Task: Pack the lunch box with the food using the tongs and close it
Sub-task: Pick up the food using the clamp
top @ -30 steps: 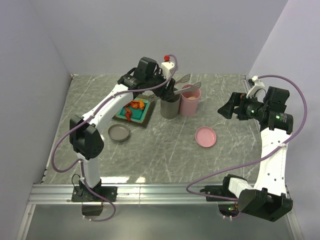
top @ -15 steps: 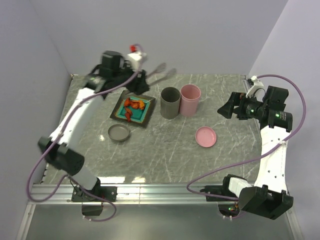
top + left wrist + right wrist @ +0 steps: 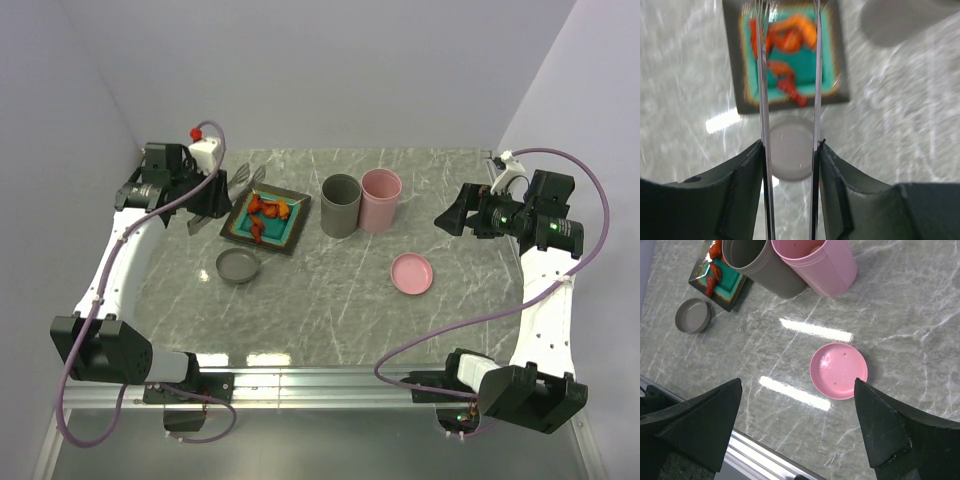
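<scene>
- Left tool (image 3: 790,145): clenched on the tongs (image 3: 763,100). Both slim arms lie flat against the inner faces of its fingers (image 3: 745,185), and the arms are not pressed together.
- Tongs: the long axis runs straight out from the left tool towards the plate (image 3: 839,60). How high the tips stand above the plate cannot be told.
- Food (image 3: 795,35): orange-red chunks lie on the plate's teal centre. In the wrist view they fall between the two tong arms, so the target lies dead ahead along the tongs' axis. No pale balls are seen on the plate.
- Grey lid (image 3: 238,266): flat on the counter (image 3: 330,300), just near of the plate.
- Grey container (image 3: 341,208) and pink container (image 3: 381,205): upright, side by side and uncovered, right of the plate. Judged to be the lunch box.
- Pink lid (image 3: 412,273): lies apart from the containers, on their near side.
- Right tool (image 3: 797,385): released, jaws spread wide and empty, raised well apart to the right.
- Finding: the left arm is nearer the food by far. The coming move is judged to be lowering the tips and pinching a chunk.
</scene>
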